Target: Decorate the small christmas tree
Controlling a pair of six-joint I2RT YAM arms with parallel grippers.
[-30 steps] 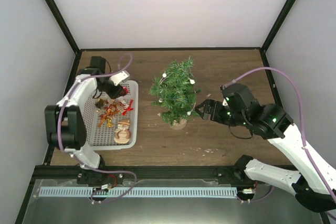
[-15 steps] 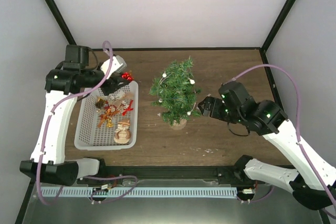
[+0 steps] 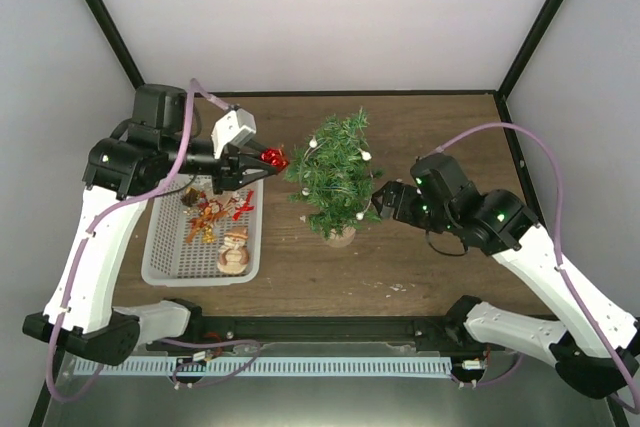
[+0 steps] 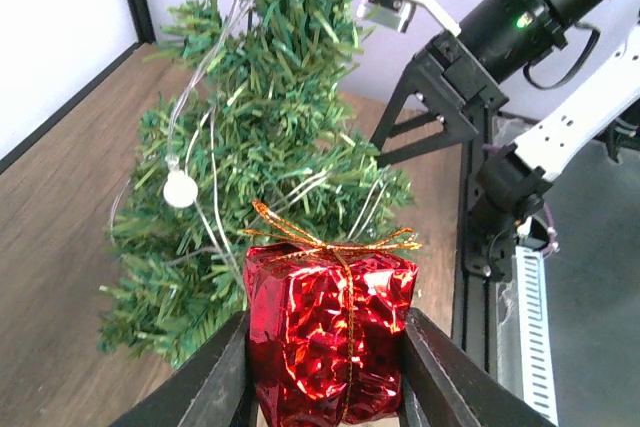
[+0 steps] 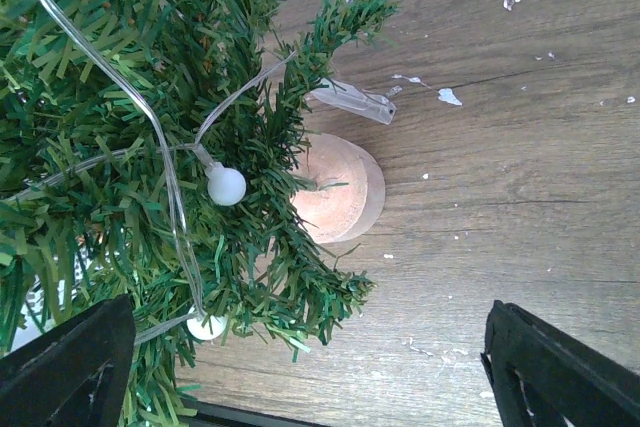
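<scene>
1. My left end effector [image 3: 262,158] is pinched on a red foil gift box [image 4: 330,332], with one finger on each side face. The gold bow on top is left uncovered, which I judge suits hooking it onto a branch.
2. The small christmas tree [image 3: 335,175] stands upright on the worktop [image 3: 420,267], directly ahead of the left end effector. It is near the box but apart from it.
3. My right end effector [image 3: 380,201] is spread wide and faces the lower branches from the opposite side. The wooden base [image 5: 338,189] lies ahead of it, between the lines of its fingers. I judge this posture is meant to steady the tree against my push. I cannot tell whether the fingers touch the branches.
4. A light string with white bulbs [image 4: 180,188] crosses the branches just ahead of the box. I judge it a snag risk.
5. The white basket [image 3: 160,257] lies behind and below the left end effector. Bare worktop lies on both sides of the tree, and the side walls are well apart from both end effectors.
</scene>
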